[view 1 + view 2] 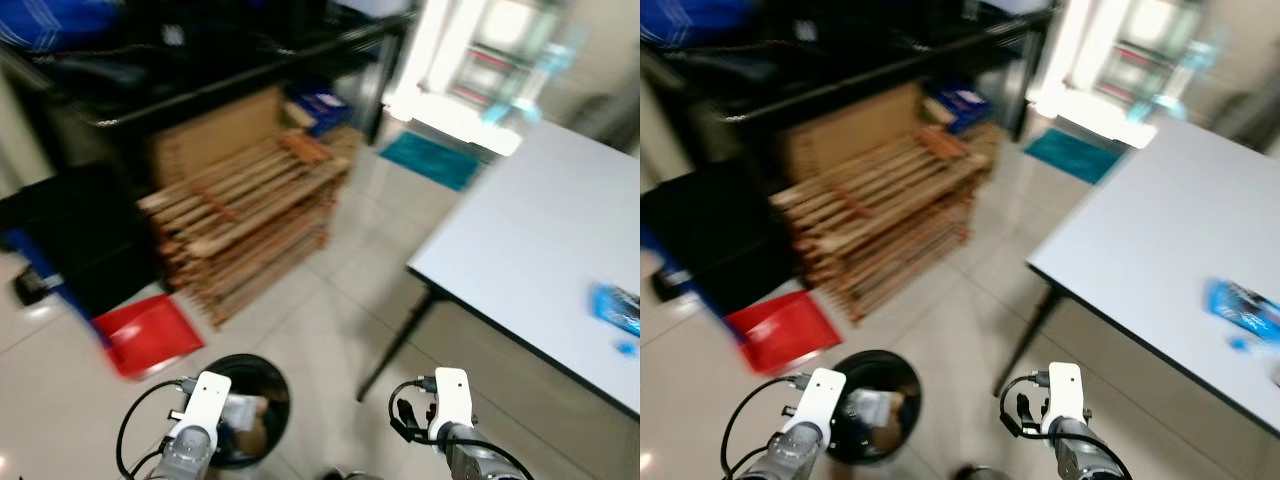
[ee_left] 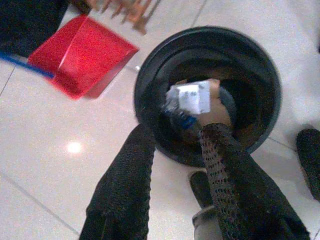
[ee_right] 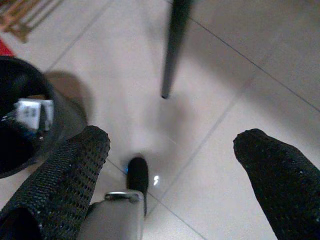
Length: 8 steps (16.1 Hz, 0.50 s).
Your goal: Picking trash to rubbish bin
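Observation:
A round black rubbish bin (image 1: pixel 262 380) stands on the tiled floor in front of me, with a white and blue wrapper (image 2: pixel 191 98) and a brown scrap inside. My left gripper (image 2: pixel 176 136) hangs open just above the bin's near rim, nothing between its fingers. My right gripper (image 3: pixel 172 145) is open over bare floor beside the bin (image 3: pixel 20 85). A blue packet (image 1: pixel 617 308) and a small blue bit (image 1: pixel 626 347) lie on the white table (image 1: pixel 530 240) at the right.
A red dustpan (image 1: pixel 148 333) lies left of the bin. Stacked wooden slats (image 1: pixel 250 215) and a black shelf unit (image 1: pixel 190 80) stand behind. The black table leg (image 3: pixel 172 47) reaches the floor near my right gripper. A teal mat (image 1: pixel 435 160) lies farther off.

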### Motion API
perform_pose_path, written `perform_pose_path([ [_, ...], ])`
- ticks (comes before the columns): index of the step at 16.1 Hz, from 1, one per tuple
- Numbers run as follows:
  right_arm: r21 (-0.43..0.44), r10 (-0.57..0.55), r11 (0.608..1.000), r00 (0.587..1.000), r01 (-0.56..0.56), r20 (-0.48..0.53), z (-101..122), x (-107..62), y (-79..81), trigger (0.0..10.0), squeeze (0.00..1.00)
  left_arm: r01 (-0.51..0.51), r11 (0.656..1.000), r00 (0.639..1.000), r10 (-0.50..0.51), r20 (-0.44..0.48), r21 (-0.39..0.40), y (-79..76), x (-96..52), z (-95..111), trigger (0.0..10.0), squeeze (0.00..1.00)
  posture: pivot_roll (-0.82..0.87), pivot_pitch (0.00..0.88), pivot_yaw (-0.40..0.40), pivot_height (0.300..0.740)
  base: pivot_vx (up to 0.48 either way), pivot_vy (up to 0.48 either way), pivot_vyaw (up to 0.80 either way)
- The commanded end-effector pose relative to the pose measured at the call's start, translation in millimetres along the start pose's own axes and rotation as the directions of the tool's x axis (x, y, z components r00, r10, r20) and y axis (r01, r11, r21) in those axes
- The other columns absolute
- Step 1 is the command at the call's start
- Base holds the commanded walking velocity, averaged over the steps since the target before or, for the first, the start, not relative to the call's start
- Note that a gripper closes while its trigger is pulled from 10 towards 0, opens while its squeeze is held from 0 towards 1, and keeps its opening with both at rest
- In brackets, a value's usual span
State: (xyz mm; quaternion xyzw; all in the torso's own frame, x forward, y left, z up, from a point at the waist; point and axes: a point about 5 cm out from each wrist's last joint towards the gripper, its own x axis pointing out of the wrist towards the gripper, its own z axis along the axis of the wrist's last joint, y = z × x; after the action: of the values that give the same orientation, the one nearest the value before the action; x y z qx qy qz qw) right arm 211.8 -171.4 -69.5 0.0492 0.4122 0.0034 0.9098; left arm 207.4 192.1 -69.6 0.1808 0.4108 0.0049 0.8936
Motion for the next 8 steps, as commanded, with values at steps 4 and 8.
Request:
perform_pose_path([
  [4, 0.024, -0.048, 0.999, 0.999, 0.048, -0.014, -6.7, -2.7, -10.3, 10.0, 0.00, 0.001, 1.000, 1.000, -0.001, -0.006, 0.019, -4.7, -0.1, 0.9, 10.0, 0.00, -0.03, 0.050, -0.113, 0.740, 0.000, -0.353, 0.00],
  [8, 0.028, -0.046, 0.999, 0.998, 0.046, -0.031, -8.7, -2.8, -9.9, 10.0, 0.00, -0.001, 1.000, 1.000, 0.001, -0.007, 0.020, -4.4, -0.2, 0.5, 10.0, 0.00, -0.03, 0.065, -0.112, 0.740, 0.000, -0.354, -0.27],
])
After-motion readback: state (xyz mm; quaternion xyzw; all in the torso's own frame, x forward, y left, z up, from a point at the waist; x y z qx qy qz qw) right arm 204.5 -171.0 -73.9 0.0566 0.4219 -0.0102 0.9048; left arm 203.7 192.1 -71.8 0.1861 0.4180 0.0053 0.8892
